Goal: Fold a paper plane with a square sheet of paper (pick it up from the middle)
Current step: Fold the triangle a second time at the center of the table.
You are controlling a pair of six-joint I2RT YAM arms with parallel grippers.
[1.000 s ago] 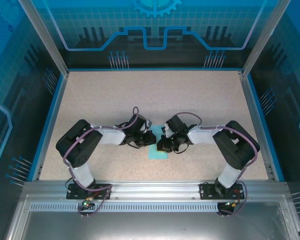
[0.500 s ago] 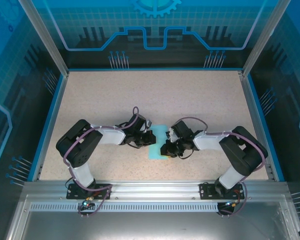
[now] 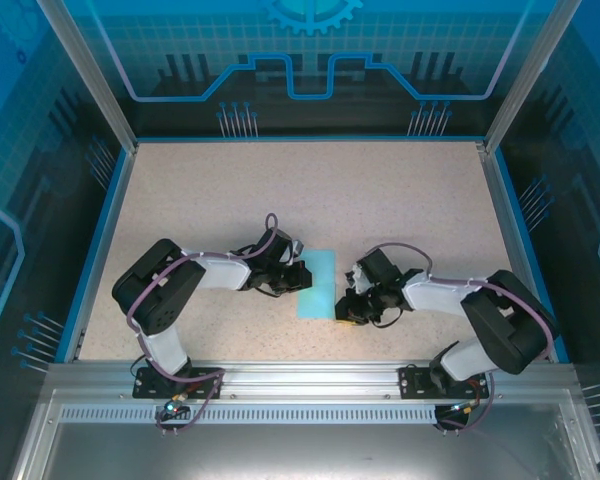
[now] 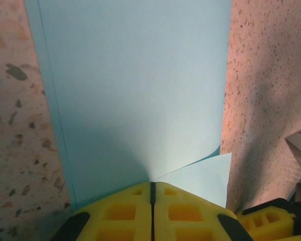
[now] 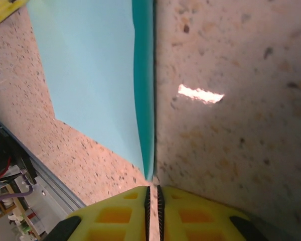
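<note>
- The light-blue square sheet of thin paper [image 3: 318, 283] is lying folded into a narrow strip on the speckled tabletop [image 3: 210, 200], just below the middle of the top view.
- The left gripper [image 3: 300, 277] is pinching the strip near its middle, yellow fingers [image 4: 120, 213] pressed together. I'm guessing it's anchoring the layers so the fold stays put.
- The right gripper [image 3: 344, 311] is sitting at the strip's lower-right corner with its fingers nearly together. I can't tell if any paper is in that slit.
- Counting: one sheet, two grippers.

A high camera behind the arms [image 3: 160, 290] looks down toward twelve o'clock across the whole table [image 3: 230, 200]. Both wrist cameras hover very close, low, facing the blue paper [image 3: 318, 283] all three share.
</note>
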